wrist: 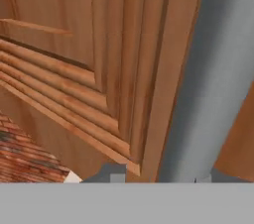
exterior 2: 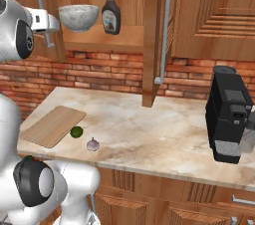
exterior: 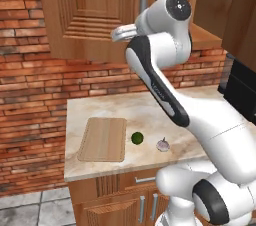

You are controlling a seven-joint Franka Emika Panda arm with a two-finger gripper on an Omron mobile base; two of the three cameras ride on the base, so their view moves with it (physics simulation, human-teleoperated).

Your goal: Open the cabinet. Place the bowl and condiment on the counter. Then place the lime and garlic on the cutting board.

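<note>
Hand view showed my tool closed round the cabinet's grey handle. Bowl and bottle sat on the shelf just beside it; lime and garlic lay on the table well below.

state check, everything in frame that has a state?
cabinet: both doors open
claw: closed around the left door's handle
bowl: upright on the cabinet shelf
condiment: upright, capped, beside the bowl
lime: on the counter, off the board
garlic: on the counter
cutting board: flat, bare
</note>
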